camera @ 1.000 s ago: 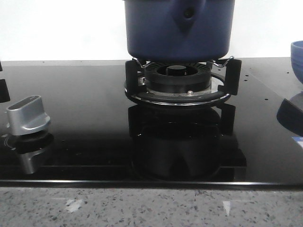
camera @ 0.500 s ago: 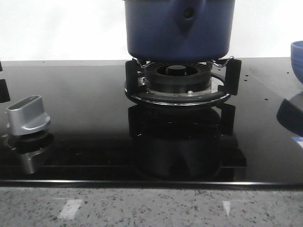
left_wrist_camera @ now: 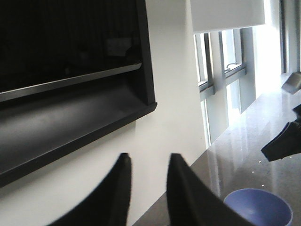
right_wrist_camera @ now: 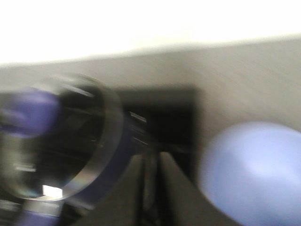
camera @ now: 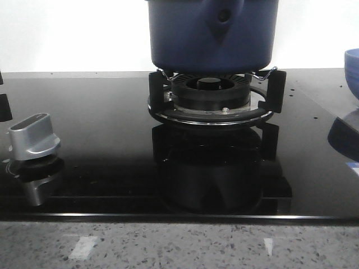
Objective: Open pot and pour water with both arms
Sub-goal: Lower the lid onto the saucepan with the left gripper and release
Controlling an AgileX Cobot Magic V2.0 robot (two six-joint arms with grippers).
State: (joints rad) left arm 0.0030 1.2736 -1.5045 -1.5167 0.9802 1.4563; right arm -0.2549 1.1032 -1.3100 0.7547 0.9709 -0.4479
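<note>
Pot point(camera: 213, 33), dark navy blue, sits on the black burner stand point(camera: 211, 100) at the middle of the glossy black hob point(camera: 101, 123), seen from the front. Its wall is smooth, and a tapered handle mount with a small round hole point(camera: 224, 15) faces the camera. The top of the pot is cut off by the frame there. A silver knob point(camera: 33, 136) stands near the hob's left front corner, well apart from the burner. At the far right edge the rim of a blue bowl point(camera: 352, 70) shows, and a speckled grey counter point(camera: 179, 244) runs along the front.

In the left wrist view the left gripper point(left_wrist_camera: 148, 188) is raised, with a white wall and a dark shelf point(left_wrist_camera: 70, 127) behind it and windows further off. Its two dark fingers point(left_wrist_camera: 117, 193) stand a narrow gap apart with nothing between them. The blue bowl point(left_wrist_camera: 257, 207) lies below on the counter.

The right wrist view is badly blurred. The right gripper point(right_wrist_camera: 150, 188) shows two dark fingers point(right_wrist_camera: 175, 190) close together with a thin gap; whether they grip anything cannot be told. Just beside them is a round glass lid point(right_wrist_camera: 56, 141) with a blue blur across it, over the pot point(right_wrist_camera: 117, 160), and the pale blue bowl point(right_wrist_camera: 254, 169) lies on the other side
</note>
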